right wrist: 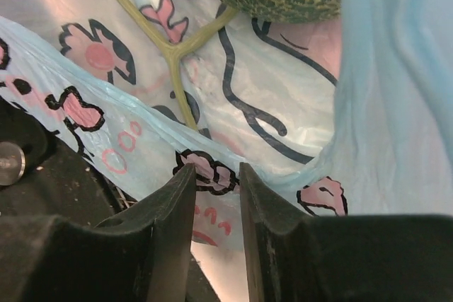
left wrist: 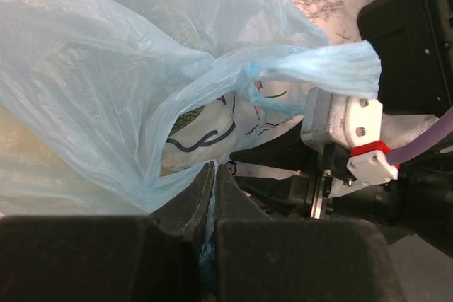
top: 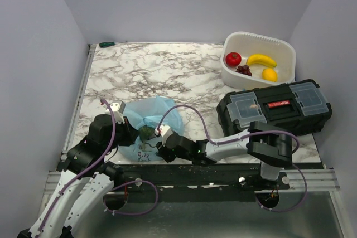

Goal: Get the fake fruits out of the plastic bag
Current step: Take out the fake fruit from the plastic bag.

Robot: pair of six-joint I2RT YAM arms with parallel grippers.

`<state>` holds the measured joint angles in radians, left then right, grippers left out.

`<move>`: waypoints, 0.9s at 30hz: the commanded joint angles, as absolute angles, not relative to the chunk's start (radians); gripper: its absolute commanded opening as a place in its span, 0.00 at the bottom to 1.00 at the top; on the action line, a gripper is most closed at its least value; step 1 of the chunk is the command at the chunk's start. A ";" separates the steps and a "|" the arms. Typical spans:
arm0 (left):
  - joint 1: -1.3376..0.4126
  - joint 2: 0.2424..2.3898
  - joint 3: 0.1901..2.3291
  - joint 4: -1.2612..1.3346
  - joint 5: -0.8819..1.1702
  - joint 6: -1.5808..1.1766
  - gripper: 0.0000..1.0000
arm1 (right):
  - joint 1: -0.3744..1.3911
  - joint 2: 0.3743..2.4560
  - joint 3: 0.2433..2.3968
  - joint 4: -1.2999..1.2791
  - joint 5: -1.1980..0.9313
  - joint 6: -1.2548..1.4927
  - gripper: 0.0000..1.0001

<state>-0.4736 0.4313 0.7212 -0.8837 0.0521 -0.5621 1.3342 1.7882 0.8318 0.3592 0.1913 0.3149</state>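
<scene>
Grey walls close in a marble table [top: 167, 71]. From above, a white tub [top: 259, 36] at the far right holds 4 fruits: tomato [top: 233, 58], banana [top: 261, 59], citrus [top: 269, 74] and grapes [top: 243, 70]. A black toolbox [top: 273, 107] sits in front of it. The blue bag [top: 159, 112] lies near the left front edge. The melon [top: 146, 132], 1 of the fruits not yet out, is inside its mouth. The left gripper [top: 129, 131] and right gripper [top: 157, 144] meet the bag from opposite sides, probably to spread the opening.

In the left wrist view, the left fingers are clenched on a fold of blue film, anchoring the bag so it does not slide. A loop handle drapes over the right arm's camera mount.

In the right wrist view, the jaws stand narrow, with the printed edge of the bag between them. I cannot tell whether they truly pinch it. The melon lies just beyond the fingertips on the film, and its forked stem [right wrist: 170, 54] points toward the gripper. My guess is that the lip must be lifted clear before the melon can be reached.
</scene>
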 commanded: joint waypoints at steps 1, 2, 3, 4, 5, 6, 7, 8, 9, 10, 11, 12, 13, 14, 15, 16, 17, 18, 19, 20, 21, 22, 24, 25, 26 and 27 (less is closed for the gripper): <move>-0.485 0.441 0.712 -0.880 0.091 -0.551 0.00 | 1.340 1.724 0.861 0.369 0.201 0.340 0.34; -0.493 0.450 0.718 -0.885 0.128 -0.540 0.00 | 1.339 1.718 0.882 0.342 0.209 0.331 0.34; -0.501 0.464 0.735 -0.909 0.159 -0.538 0.00 | 1.341 1.717 0.906 0.329 0.212 0.323 0.34; -0.515 0.479 0.756 -0.938 0.159 -0.552 0.00 | 1.339 1.717 0.919 0.324 0.209 0.316 0.35; -0.525 0.498 0.784 -0.975 0.152 -0.571 0.00 | 1.340 1.721 0.929 0.334 0.203 0.315 0.35; -0.529 0.509 0.796 -0.996 0.162 -0.593 0.00 | 1.339 1.729 0.930 0.349 0.192 0.318 0.35; -0.529 0.519 0.800 -1.008 0.186 -0.606 0.00 | 1.340 1.740 0.927 0.371 0.176 0.329 0.35; -0.531 0.524 0.796 -1.019 0.207 -0.619 0.00 | 1.340 1.751 0.926 0.384 0.144 0.343 0.35; -0.532 0.525 0.781 -1.024 0.215 -0.637 0.00 | 1.341 1.763 0.922 0.410 0.112 0.356 0.35; -0.534 0.520 0.762 -1.027 0.214 -0.654 0.00 | 1.341 1.777 0.910 0.443 0.068 0.370 0.35; -0.536 0.509 0.736 -1.028 0.208 -0.670 0.00 | 1.340 1.791 0.902 0.476 0.037 0.381 0.35; -0.540 0.499 0.720 -1.029 0.198 -0.681 0.00 | 1.341 1.807 0.895 0.491 0.022 0.394 0.35; -0.547 0.488 0.716 -1.033 0.189 -0.692 0.00 | 1.340 1.818 0.895 0.494 0.012 0.401 0.35; -0.553 0.478 0.724 -1.040 0.184 -0.697 0.00 | 1.340 1.825 0.891 0.494 0.008 0.402 0.35; -0.555 0.466 0.732 -1.046 0.179 -0.702 0.00 | 1.340 1.825 0.885 0.502 0.007 0.401 0.35; -0.555 0.457 0.736 -1.051 0.174 -0.704 0.00 | 1.341 1.824 0.874 0.521 0.007 0.401 0.35; -0.555 0.448 0.736 -1.052 0.169 -0.706 0.00 | 1.340 1.825 0.866 0.533 0.006 0.397 0.35; -0.554 0.445 0.735 -1.054 0.165 -0.706 0.00 | 1.341 1.831 0.867 0.533 -0.007 0.391 0.35; -0.555 0.446 0.733 -1.055 0.163 -0.704 0.00 | 1.340 1.841 0.877 0.521 -0.028 0.385 0.35; -0.555 0.452 0.730 -1.058 0.165 -0.704 0.00 | 1.340 1.847 0.885 0.506 -0.031 0.381 0.35; -0.555 0.461 0.727 -1.061 0.169 -0.703 0.00 | 1.340 1.850 0.885 0.504 -0.026 0.383 0.35; -0.555 0.472 0.723 -1.063 0.178 -0.703 0.00 | 1.341 1.850 0.874 0.518 -0.017 0.384 0.35; -0.556 0.488 0.710 -1.056 0.191 -0.703 0.00 | 1.340 1.856 0.860 0.542 -0.005 0.395 0.37; -0.557 0.493 0.706 -1.051 0.194 -0.701 0.00 | 1.341 1.876 0.872 0.531 -0.005 0.401 0.37; -0.556 0.499 0.704 -1.049 0.195 -0.700 0.00 | 1.340 1.896 0.889 0.515 -0.013 0.397 0.36; -0.557 0.503 0.704 -1.052 0.192 -0.697 0.00 | 1.339 1.917 0.901 0.502 -0.036 0.392 0.36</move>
<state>-0.5522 0.4789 0.7246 -1.0401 0.1703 -0.6872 1.3354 1.8473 0.8772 0.4934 0.0086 0.3889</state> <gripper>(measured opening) 0.006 0.364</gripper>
